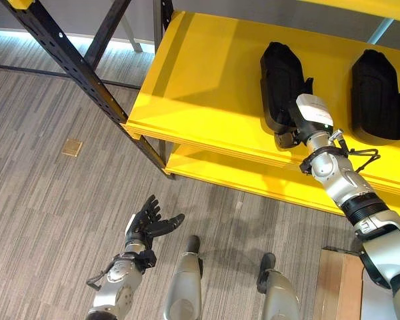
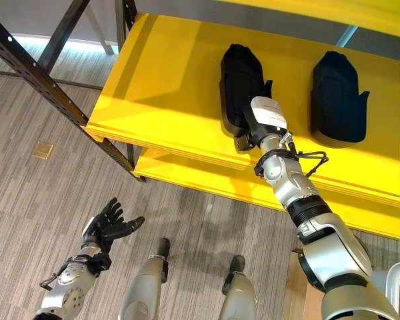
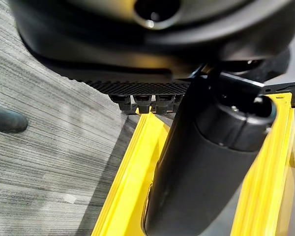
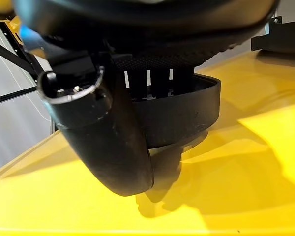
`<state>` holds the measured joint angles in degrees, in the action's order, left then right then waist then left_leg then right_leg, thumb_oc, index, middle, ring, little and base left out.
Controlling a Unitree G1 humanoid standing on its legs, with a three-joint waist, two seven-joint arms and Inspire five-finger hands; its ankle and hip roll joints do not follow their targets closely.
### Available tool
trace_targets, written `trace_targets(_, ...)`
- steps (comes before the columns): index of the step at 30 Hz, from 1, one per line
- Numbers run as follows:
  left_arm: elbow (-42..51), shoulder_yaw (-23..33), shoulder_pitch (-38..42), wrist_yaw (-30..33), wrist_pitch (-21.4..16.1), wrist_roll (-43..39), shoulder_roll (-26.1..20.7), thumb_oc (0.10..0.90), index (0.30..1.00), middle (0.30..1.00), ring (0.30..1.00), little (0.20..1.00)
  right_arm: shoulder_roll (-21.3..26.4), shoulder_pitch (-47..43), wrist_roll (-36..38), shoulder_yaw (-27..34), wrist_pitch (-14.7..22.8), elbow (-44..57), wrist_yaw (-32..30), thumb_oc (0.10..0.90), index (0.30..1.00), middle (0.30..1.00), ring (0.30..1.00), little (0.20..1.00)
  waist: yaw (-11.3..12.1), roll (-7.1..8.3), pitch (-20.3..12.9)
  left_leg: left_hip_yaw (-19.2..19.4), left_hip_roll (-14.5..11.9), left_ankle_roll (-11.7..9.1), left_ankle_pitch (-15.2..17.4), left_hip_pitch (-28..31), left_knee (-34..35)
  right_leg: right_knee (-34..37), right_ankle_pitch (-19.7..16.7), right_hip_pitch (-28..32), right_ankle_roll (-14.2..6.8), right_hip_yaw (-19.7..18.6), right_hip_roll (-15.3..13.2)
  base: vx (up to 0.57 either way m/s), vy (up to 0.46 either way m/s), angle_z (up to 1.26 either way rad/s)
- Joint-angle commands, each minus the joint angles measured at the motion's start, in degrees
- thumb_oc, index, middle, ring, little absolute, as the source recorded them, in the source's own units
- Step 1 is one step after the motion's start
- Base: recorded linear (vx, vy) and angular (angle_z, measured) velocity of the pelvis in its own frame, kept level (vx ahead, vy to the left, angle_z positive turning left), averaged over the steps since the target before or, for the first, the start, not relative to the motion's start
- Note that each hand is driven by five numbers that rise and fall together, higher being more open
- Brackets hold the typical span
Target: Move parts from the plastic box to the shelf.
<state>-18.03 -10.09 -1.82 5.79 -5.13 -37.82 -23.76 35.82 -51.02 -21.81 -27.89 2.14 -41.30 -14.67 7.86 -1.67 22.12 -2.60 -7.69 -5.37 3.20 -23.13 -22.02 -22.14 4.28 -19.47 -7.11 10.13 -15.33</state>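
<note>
My left hand (image 1: 147, 223) hangs open, empty, above the floor. Right hand (image 4: 137, 123) curls around the black part (image 1: 280, 83) on the yellow shelf (image 1: 200, 87); set it flat, then release.

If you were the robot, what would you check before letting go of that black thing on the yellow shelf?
1. Black moulded plastic part lies on the yellow shelf board: ok.
2. Part set back from the shelf's front edge: ok.
3. Apart from the second black part: ok.
4. Right robot hand at the part's near end, fingers over its rim: ok.
5. Part resting flat: cannot tell.
6. Left robot hand open, away over the grey carpet floor: ok.
</note>
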Motion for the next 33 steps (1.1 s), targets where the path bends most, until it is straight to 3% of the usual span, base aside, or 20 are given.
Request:
trace_targets(1, 4.1, 0.8, -0.7, 0.0, -5.0, 1.4, -2.6, 0.9, 1.0, 1.0, 1.0, 1.0, 2.1, 3.7, 0.5, 1.4, -2.1, -2.2, 0.3, 0.4, 0.3, 0.3, 0.3, 0.3, -1.7, 0.69, -0.7, -1.7, -4.2, -1.5, 0.5, -2.3, -0.7, 2.3, -0.1, 5.4, -2.1, -1.3, -3.7, 0.0, 0.0, 0.0)
trace_targets(23, 3.7, 1.1, -1.1, 0.1, -4.8, 2.3, -2.0, 0.9, 1.0, 1.0, 1.0, 1.0, 0.1, 11.0, 0.3, 3.4, -1.7, -1.4, 0.7, 0.4, 0.3, 0.3, 0.3, 0.3, -2.7, 0.95, -1.1, -1.3, -4.6, -1.4, 0.9, -1.9, -0.9, 2.5, -0.1, 5.3, -2.3, -1.8, -3.4, 0.0, 0.0, 0.0)
trace_targets(33, 3.9, 1.2, -1.5, -0.1, -5.2, 1.1, -3.4, 0.9, 1.0, 1.0, 1.0, 1.0, 2.7, -2.6, 1.1, 0.5, -2.2, -3.1, -0.7, 0.4, 0.3, 0.3, 0.3, 0.3, -1.2, 1.28, -1.7, -1.6, -4.5, -1.4, 0.7, -2.4, -0.7, 2.9, -0.5, 5.6, -2.2, -1.4, -3.5, 0.0, 0.0, 0.0)
